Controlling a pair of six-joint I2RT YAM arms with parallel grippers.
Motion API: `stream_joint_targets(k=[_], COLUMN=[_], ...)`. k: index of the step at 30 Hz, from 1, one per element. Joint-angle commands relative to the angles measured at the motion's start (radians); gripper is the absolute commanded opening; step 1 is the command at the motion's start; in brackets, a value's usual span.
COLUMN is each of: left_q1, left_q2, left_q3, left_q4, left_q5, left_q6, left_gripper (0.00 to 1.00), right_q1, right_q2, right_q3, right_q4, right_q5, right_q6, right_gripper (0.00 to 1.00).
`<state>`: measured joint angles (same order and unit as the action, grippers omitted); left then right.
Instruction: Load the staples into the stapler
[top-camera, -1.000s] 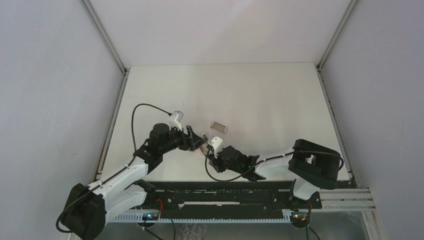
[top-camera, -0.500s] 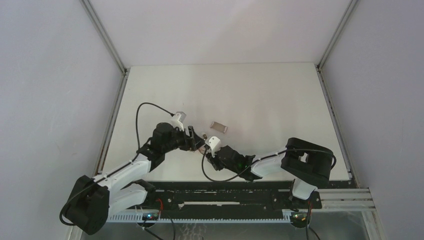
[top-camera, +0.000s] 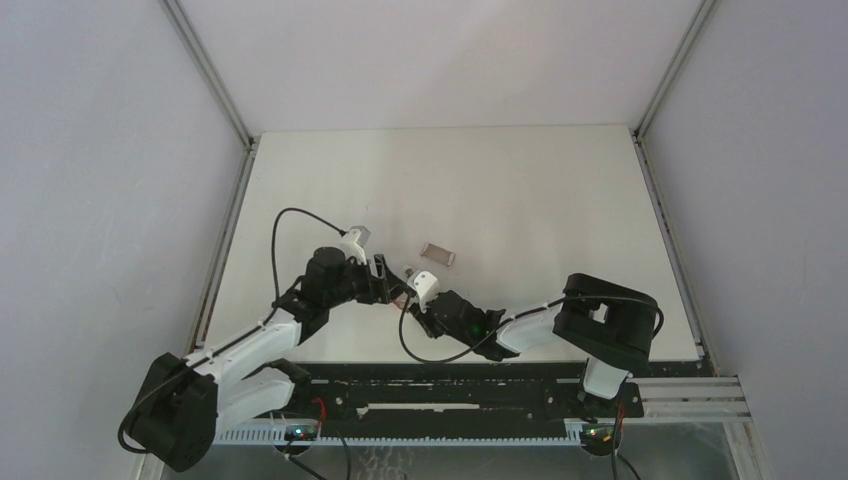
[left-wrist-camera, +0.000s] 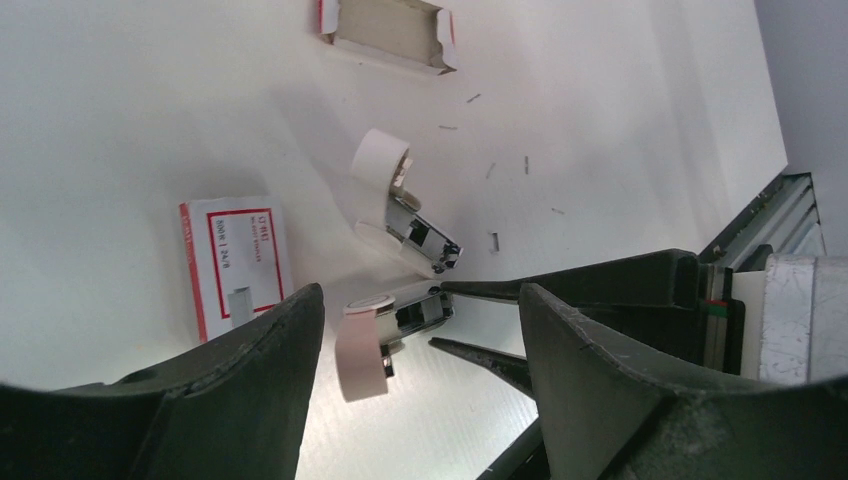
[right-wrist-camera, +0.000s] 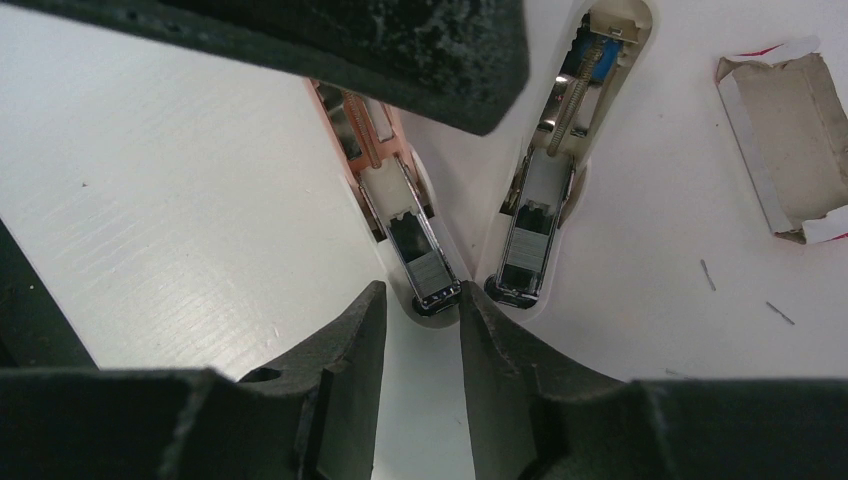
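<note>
Two small staplers, one pink and one white, lie hinged open on the table between both grippers. In the right wrist view the pink stapler (right-wrist-camera: 372, 150) carries a metal magazine (right-wrist-camera: 425, 262) with a grey ribbed strip at its end, and the white stapler (right-wrist-camera: 565, 140) lies beside it. My right gripper (right-wrist-camera: 422, 300) is closing, its fingertips on either side of the magazine's tip. My left gripper (left-wrist-camera: 420, 300) is open wide around the pink stapler without touching it. A red-and-white staple box (left-wrist-camera: 235, 262) lies to the left.
An empty cardboard box tray (left-wrist-camera: 385, 30) lies beyond the staplers, and also shows in the top view (top-camera: 437, 254) and the right wrist view (right-wrist-camera: 785, 130). Several loose staples (left-wrist-camera: 490, 170) are scattered on the white table. The black rail (top-camera: 450, 385) runs along the near edge.
My right gripper has slid a little up and left, closer onto the pink stapler. My left wrist has shifted slightly. My left gripper stays open, and my right gripper is closing.
</note>
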<state>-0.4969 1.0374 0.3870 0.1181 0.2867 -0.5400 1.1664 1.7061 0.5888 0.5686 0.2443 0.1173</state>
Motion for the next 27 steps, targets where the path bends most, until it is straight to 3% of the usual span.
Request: stream_joint_targets(k=[1,20,27], left_q1=[0.006,-0.024,-0.065], left_q2=[-0.071,-0.143,-0.094], left_q3=[-0.025,-0.067,-0.053], left_q4=[-0.056,-0.057,-0.011], left_q5=[-0.091,-0.038,-0.033], left_q6=[-0.023,-0.118,-0.127], left_gripper=[0.75,0.74,0.74], right_q1=[0.006,0.007,0.007], right_q2=[0.021,0.03,0.03], right_q3=[0.025,0.025,0.025], right_q4=[0.019,0.017,0.017], right_q5=[0.002,-0.001,-0.002], right_q6=[-0.007,0.001,0.001], right_gripper=[0.31,0.3,0.29])
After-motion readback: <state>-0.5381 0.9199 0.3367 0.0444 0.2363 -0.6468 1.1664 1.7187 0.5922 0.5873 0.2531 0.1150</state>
